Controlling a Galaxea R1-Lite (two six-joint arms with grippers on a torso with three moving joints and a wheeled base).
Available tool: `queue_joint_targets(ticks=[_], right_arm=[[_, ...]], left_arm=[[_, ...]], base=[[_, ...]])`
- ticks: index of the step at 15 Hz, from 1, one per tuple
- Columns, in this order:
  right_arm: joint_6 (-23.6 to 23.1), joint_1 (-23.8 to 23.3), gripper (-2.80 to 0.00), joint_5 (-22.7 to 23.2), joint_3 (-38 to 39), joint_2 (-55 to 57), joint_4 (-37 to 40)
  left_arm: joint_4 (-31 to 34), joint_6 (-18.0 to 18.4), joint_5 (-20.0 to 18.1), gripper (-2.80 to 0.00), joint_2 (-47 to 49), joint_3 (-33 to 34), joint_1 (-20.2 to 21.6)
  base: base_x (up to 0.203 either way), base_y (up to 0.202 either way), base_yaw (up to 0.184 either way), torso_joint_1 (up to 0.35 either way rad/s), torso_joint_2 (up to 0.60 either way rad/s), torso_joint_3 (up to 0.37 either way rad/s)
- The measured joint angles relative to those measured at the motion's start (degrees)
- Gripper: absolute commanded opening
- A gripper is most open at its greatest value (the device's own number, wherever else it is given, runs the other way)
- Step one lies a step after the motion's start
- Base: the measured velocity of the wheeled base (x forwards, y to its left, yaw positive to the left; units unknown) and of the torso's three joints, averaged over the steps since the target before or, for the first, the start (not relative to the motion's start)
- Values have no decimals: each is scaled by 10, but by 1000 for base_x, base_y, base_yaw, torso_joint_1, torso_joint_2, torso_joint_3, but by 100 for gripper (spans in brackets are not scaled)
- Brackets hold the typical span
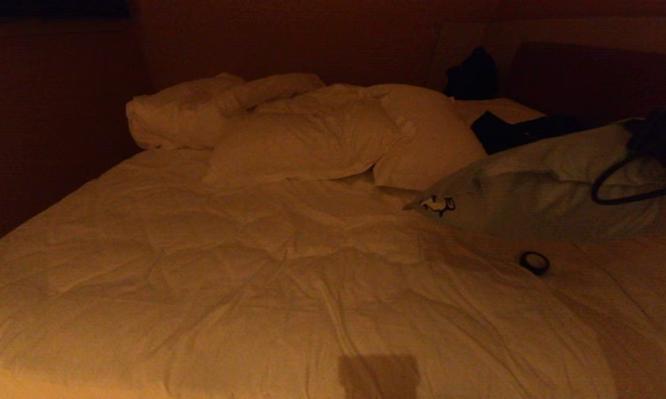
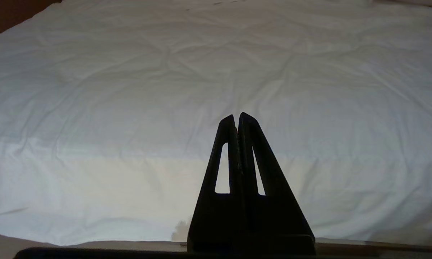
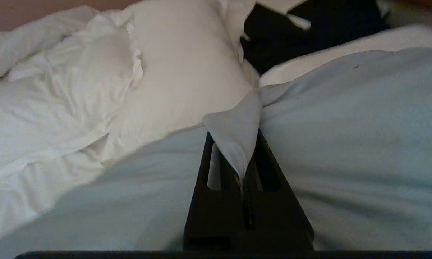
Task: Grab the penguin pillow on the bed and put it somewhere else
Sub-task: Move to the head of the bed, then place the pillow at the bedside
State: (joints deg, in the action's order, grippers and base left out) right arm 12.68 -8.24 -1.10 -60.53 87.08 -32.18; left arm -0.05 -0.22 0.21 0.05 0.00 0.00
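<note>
Penguin pillow (image 1: 538,188) observed at the right side of the bed (image 1: 266,288) in the head view, its far right end raised and its near left corner resting on the wrinkled duvet, where one printed penguin is visible. Right gripper (image 1: 657,141) sits at the raised right end of the pillow, dark and partly cut by the frame edge; a black cable (image 1: 632,194) loops from it across the pillow face. Plain white pillows (image 1: 311,138) are heaped at the far middle of the bed, just beside the pillow's left corner. A bunched roll of white bedding (image 1: 172,116) lies at the far left. Dark clothing (image 1: 505,133) lies at the far right behind the penguin pillow, and a dark bag-like item (image 1: 471,75) stands against the headboard (image 1: 599,77). A small black ring (image 1: 534,262) rests on the duvet near the pillow's near edge, apart from it.

Left wrist view: left gripper (image 2: 236,117) is pressed together with nothing between its fingers, held above the bare cream duvet (image 2: 129,108) and clear of it.

Right wrist view: right gripper (image 3: 243,172) is pinching a fold of the pale grey-blue pillow (image 3: 345,144) flange, the cloth drawn up into a peak between the fingers. The white pillows (image 3: 165,72) lie just beyond it, with the dark clothing (image 3: 309,28) farther off.
</note>
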Motion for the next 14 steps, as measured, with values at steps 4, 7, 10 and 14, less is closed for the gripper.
queue_joint_targets(ticks=[4, 7, 10, 14], right_arm=[[6, -44, -280, 11, -11, -1, 1], [26, -87, -280, 38, -16, -3, 2], [56, -139, -280, 86, -23, -2, 4], [106, -195, -280, 185, -46, 8, 25]], left_arm=[[-1, 1, -2, -280, 0, 0, 0], [-1, 1, -2, -280, 0, 0, 0], [-1, 1, -1, -280, 0, 0, 0], [-1, 1, -2, -280, 0, 0, 0]], base=[[0, 0, 0, 0, 0, 0], [0, 0, 0, 0, 0, 0], [0, 0, 0, 0, 0, 0], [0, 0, 0, 0, 0, 0]])
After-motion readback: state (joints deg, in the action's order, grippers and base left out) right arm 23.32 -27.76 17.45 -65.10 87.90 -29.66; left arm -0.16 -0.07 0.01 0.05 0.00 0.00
